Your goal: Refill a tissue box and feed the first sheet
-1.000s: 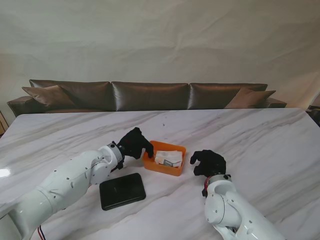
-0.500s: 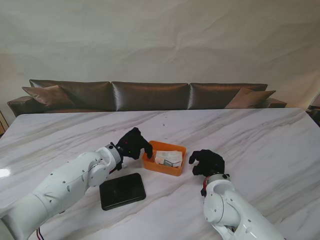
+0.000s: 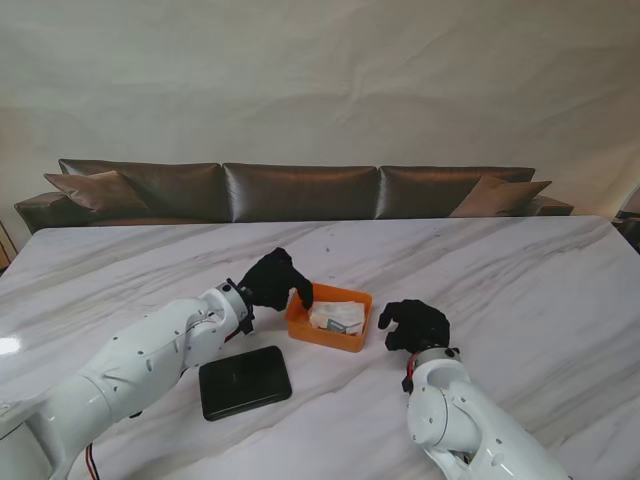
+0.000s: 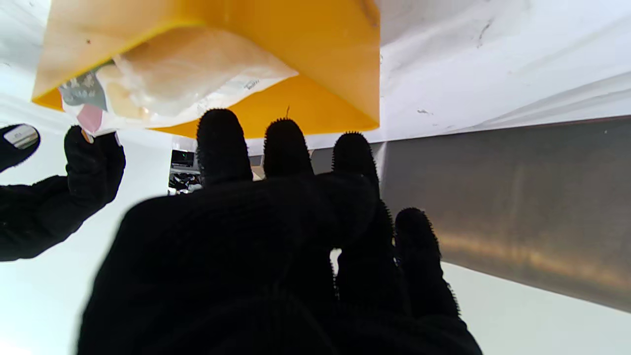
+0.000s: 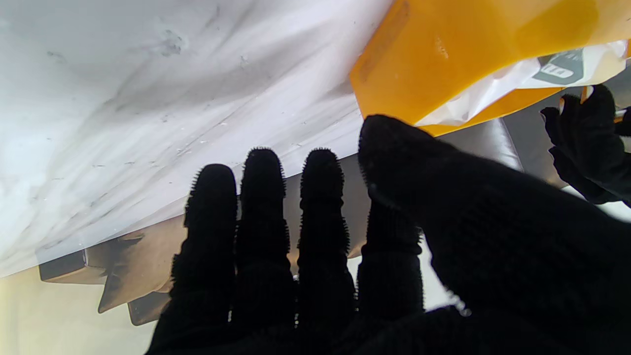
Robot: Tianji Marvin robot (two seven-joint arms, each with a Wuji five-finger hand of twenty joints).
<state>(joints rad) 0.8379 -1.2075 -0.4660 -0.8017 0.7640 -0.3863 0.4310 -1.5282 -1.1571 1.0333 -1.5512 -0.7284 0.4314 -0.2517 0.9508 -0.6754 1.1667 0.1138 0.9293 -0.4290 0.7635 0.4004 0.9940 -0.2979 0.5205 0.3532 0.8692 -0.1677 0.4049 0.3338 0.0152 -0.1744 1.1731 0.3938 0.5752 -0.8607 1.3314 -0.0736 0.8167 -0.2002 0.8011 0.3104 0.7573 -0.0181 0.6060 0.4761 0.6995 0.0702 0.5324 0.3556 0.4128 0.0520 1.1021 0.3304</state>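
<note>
One orange box (image 3: pixel 330 316), one tissue pack (image 3: pixel 337 317), one black lid (image 3: pixel 245 381), two gloved hands.

From the stand, the left hand (image 3: pixel 277 281) hovers at the box's left rim, the right hand (image 3: pixel 415 325) just right of it; the lid lies nearer to me than the left hand. The left wrist view shows the pack's plastic wrapper (image 4: pixel 162 84) in the box, beyond its loosely spread, empty fingers (image 4: pixel 222 143). The right wrist view shows the fingers (image 5: pixel 261 182) extended, holding nothing.
</note>
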